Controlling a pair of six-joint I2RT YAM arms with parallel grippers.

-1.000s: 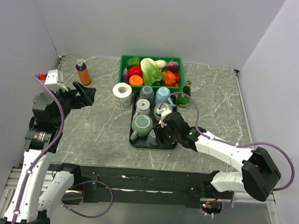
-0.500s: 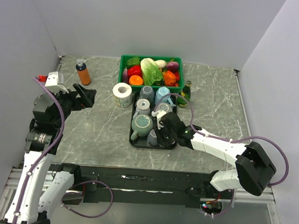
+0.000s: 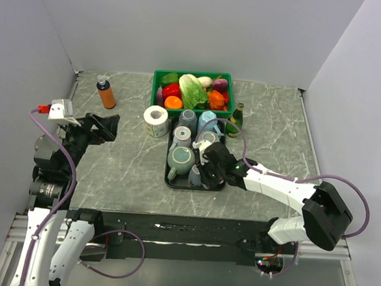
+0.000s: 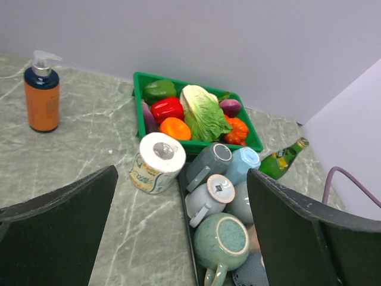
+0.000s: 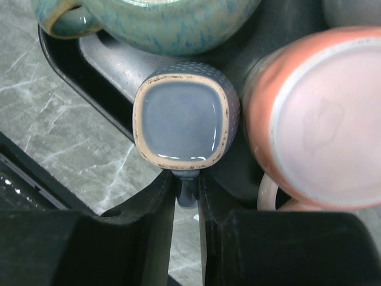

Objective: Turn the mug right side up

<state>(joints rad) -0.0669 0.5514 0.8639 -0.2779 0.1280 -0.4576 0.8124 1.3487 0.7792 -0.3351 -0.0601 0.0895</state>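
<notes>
Tabletop of grey marble, pale walls around; lower centre you see the right gripper pinching the blue mug by its handle, left gripper spread wide.

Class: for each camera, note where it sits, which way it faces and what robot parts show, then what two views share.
Top external: above and behind the bases, looking down on the table; both arms show.
Left wrist: on the left arm, facing the green crate; open left pincer frames it.
Right wrist: looking down on the blue mug; right pincer shut on its handle.
Shared: the teal mug shows in all three.
</notes>
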